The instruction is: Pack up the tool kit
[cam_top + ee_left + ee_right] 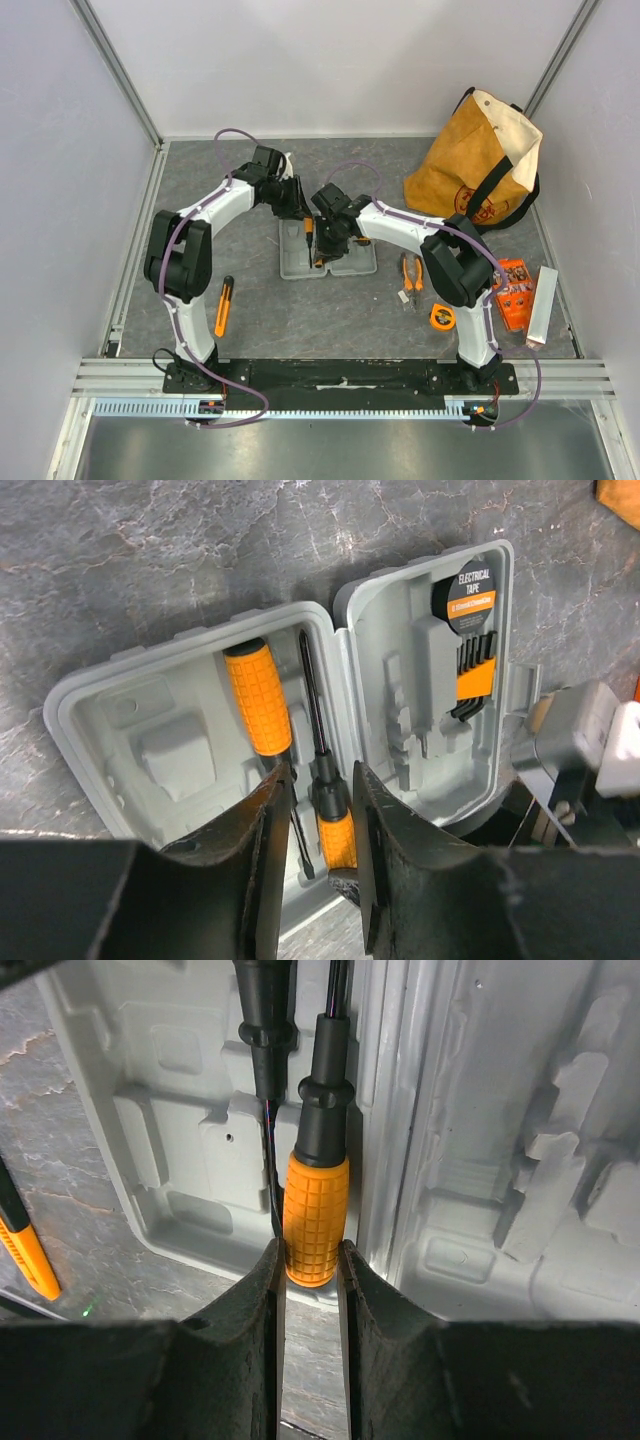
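Grey plastic tool kit [358, 262], lying open midway across the table [300, 320]: light, rigid and slick by my estimate, best taken at a lid's outer rim; left gripper [320, 775] parted, right gripper [308, 1248] flanking a screwdriver [315, 1210] at its handle, whether clamped I cannot tell.

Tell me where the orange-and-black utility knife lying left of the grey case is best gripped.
Probably mid-body on the orange-and-black utility knife, closing across its narrow width from straight above. It lies flat on the grey table, nothing touching it, long axis running near to far, so both long sides are free.
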Tool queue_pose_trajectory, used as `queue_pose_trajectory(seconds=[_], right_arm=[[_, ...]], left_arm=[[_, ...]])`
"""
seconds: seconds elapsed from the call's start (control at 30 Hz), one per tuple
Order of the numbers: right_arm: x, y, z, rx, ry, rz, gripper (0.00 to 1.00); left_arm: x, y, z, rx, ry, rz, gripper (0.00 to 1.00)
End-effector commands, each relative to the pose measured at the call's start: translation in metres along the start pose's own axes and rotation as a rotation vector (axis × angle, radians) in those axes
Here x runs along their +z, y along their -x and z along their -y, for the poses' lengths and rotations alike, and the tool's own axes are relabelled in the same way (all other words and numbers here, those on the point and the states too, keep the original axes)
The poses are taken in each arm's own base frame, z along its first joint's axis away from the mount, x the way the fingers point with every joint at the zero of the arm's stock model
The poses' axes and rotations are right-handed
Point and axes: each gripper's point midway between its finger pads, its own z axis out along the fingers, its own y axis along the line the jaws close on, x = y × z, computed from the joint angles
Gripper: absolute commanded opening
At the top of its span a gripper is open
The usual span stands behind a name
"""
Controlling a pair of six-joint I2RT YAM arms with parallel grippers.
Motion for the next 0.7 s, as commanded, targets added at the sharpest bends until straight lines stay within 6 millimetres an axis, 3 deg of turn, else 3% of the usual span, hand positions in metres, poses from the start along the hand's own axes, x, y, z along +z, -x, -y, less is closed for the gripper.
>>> queue_pose_trajectory(seconds=[0.0,0.2,0.33,0.47,0.67], right_arm=[[-0.004,0.003,0.002,0.015,-0.041,0.002,0.21],[-0.019,0.014,0.004,0.009,-0.071,0.063,0.46],[-0.03,0.019,0.005,0.002,-0.086,0.09,0.51],[-0.04,0.026,0.009,-0.01,-0.11,0.139,0.49],[-0.059,0.041,0.009,-0.062,-0.133,0.241,0.33]], left_arm=[[0.005,0.012,0.017,0.004,-0.027,0.011,0.37],[0.011,0.012,0.012,0.006,0.005,0.007,0.36],[0.013,0.011,0.012,0.003,0.004,0.003,0.36],[0.015,0.011,0.012,0.003,0.001,-0.004,0.37],[0.017,0.012,0.018,0.005,-0.018,-0.009,0.36]])
